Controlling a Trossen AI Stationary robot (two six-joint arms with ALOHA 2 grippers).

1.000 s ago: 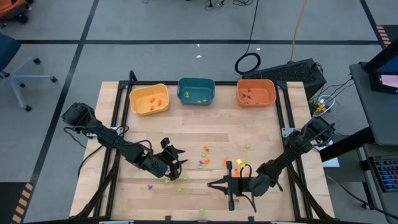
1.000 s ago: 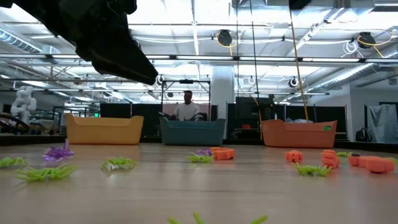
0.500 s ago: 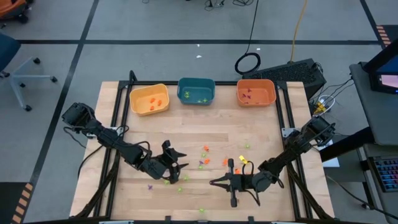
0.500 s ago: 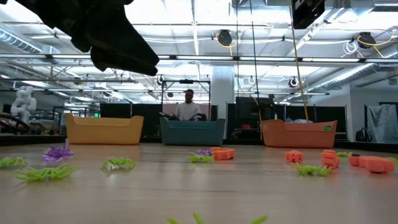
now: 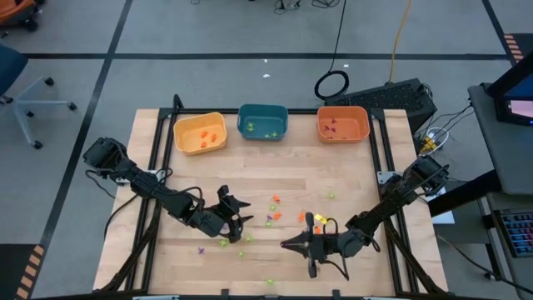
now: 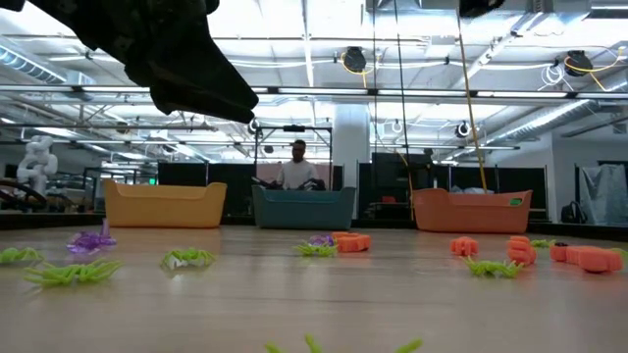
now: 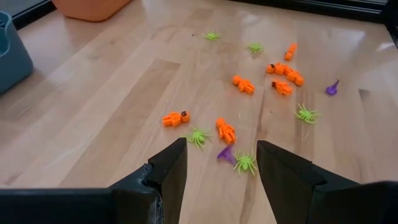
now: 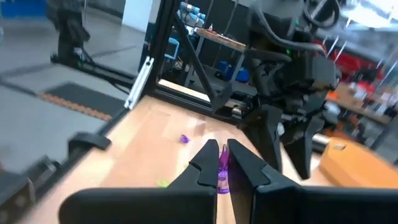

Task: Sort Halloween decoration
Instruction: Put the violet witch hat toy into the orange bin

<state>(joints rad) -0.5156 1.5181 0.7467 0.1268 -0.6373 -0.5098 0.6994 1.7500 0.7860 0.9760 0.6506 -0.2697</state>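
The Halloween decoration (image 5: 275, 202) is scattered over the middle and near part of the tabletop (image 5: 250, 179), with a cluster of orange figures, light-green spiders and purple pieces seen ahead of the left end effector (image 7: 217, 165) in the left wrist view. A few pieces already lie in the yellow bin (image 5: 200, 133), the teal bin (image 5: 263, 122) and the orange bin (image 5: 343, 123) along the tabletop's 12 o'clock edge.

The left end effector is held partly open, with nothing between its fingers, over the tabletop toward 7 o'clock. The right end effector (image 8: 222, 163), toward 5 o'clock, is closed on a small purple piece (image 8: 222, 171), pinched upright between the fingertips.

The trinkets are judged to be very light, stiff plastic, likely to skid on the smooth wood when nudged. The spiders' thin legs may flex or snag, so a pinch across the body would be preferable. The orange figures are best taken across the torso, the narrowest part. Because neighbours lie just beside each other in the cluster, an isolated piece should be chosen first, and the fingers lowered until the tabletop is nearly touched.
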